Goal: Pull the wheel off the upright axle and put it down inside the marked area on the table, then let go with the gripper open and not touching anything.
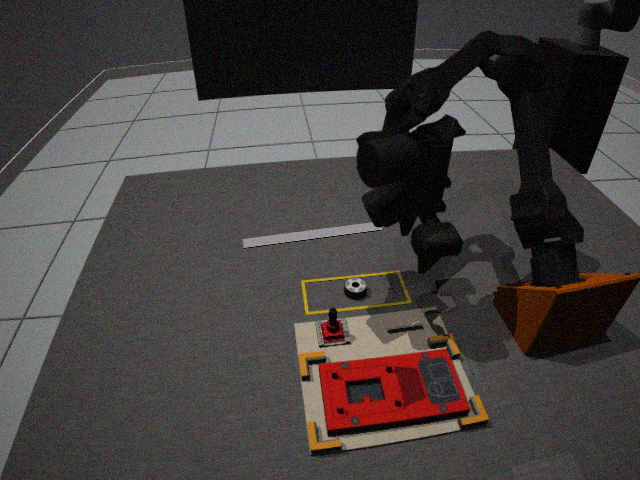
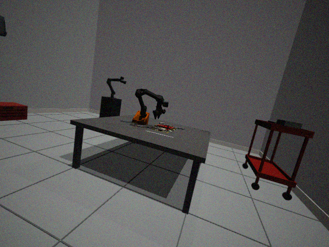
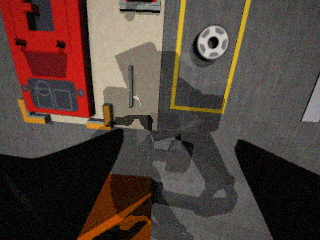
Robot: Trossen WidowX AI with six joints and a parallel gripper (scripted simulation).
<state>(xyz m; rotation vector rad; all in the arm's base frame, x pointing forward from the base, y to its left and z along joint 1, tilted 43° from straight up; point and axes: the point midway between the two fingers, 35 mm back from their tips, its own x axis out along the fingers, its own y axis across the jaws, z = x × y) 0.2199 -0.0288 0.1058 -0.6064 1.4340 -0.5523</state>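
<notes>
One wheel (image 1: 355, 287) is seen lying flat on the table (image 1: 170, 320), inside the yellow-outlined marked area (image 1: 306, 300), toward the middle of the table rather than near any edge. Just beside that area, the upright axle (image 1: 332, 316) is carried bare on its red mount at a corner of the beige board (image 1: 382, 439), which also bears a red plate (image 1: 382, 413). The gripper (image 1: 424, 253) is held raised above the table, well apart from the wheel, with its jaws spread wide and nothing between them. An orange base (image 1: 558, 320) supports the arm near the table's right edge.
</notes>
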